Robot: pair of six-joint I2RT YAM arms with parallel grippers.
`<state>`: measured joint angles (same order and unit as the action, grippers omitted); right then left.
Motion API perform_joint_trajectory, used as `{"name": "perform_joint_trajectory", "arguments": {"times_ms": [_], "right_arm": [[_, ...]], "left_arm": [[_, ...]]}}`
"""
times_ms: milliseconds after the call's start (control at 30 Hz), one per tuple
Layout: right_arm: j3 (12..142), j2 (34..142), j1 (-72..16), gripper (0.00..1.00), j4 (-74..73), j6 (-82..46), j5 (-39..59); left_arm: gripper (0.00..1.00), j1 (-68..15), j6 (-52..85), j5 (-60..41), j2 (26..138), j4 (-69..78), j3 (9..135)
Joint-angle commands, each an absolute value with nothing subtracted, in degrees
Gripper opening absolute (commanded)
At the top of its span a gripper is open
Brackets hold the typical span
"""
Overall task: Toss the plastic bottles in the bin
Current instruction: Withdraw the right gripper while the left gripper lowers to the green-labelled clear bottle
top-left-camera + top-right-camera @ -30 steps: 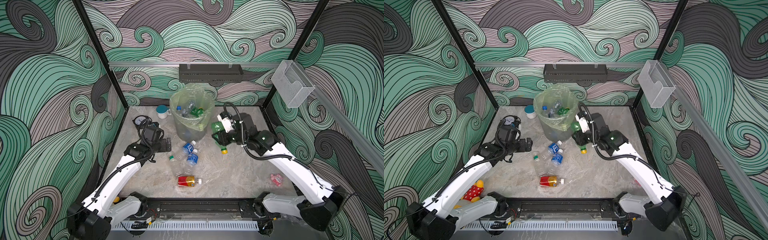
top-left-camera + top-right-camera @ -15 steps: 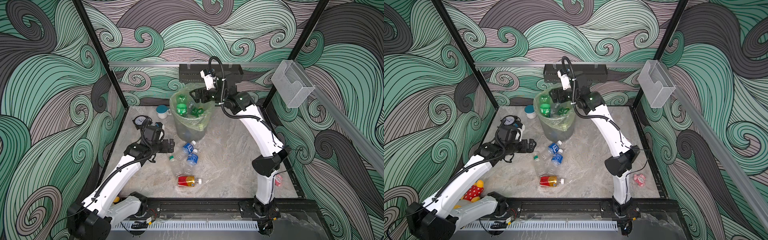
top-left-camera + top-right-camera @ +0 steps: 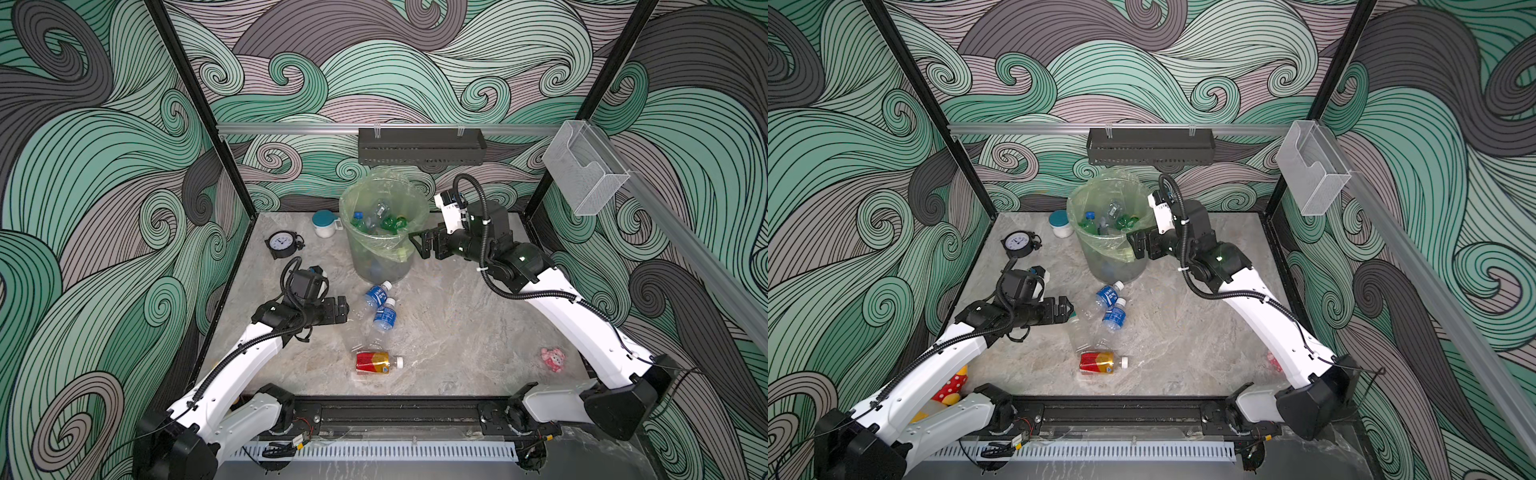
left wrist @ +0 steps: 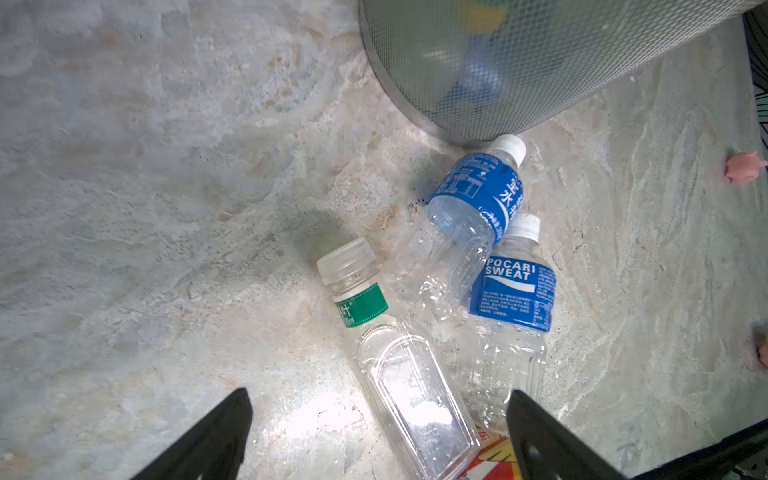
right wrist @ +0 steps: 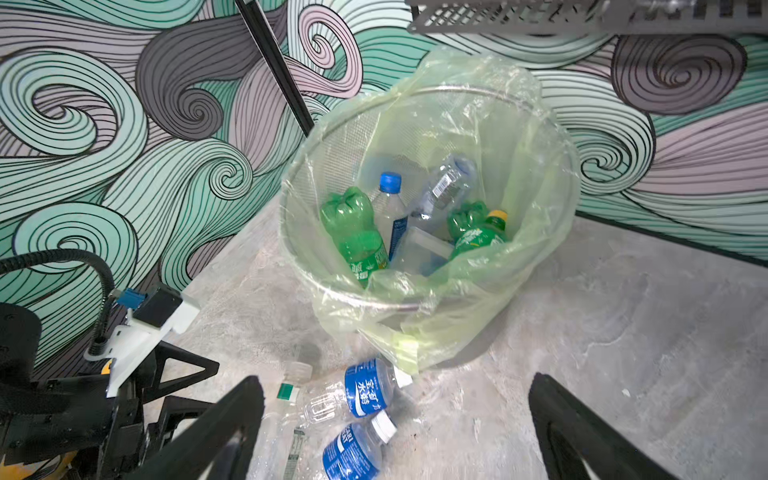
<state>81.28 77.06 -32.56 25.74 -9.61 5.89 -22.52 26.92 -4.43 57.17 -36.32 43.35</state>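
- The bin (image 3: 374,262) stands at the middle of the bench's (image 3: 457,332) back edge. Green bottles (image 5: 357,237) and clear ones lie inside its yellow-green liner (image 5: 536,174).
- Four more lie loose on the bench. Two blue-labelled bottles (image 3: 376,296) touch each other just in front of the bin, with a clear green-banded bottle (image 4: 399,365) against them. A red-and-yellow bottle (image 3: 373,362) lies nearer the front edge.
- The left gripper (image 3: 343,308) hangs with its jaws spread, holding nothing. The green-banded bottle's body shows between them, but they are still too high to close on it.
- The right gripper (image 3: 419,245) is spread wide and empty, just beside the bin's right wall.
- The loose bottles look empty, so probably light, thin-walled, easily dented and slick.
- The best hold is likely across the mid-body or label, squeezing gently. The green-banded one offers flat sides. Lifting it will likely nudge its neighbours.
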Motion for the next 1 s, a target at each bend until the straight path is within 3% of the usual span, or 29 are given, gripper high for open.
{"name": "perform_joint_trajectory", "arguments": {"times_ms": [0, 967], "right_arm": [[77.48, 76.06, -31.86, 1.0, 23.56, -11.13, 3.75], [70.76, 72.91, -31.6, 0.99, 22.17, -14.06, 1.49]], "left_arm": [[0.97, -22.01, 30.08, -6.76, 57.66, -36.41, 43.27], [0.91, -34.01, 45.0, -1.92, 73.97, -28.57, 39.63]]}}
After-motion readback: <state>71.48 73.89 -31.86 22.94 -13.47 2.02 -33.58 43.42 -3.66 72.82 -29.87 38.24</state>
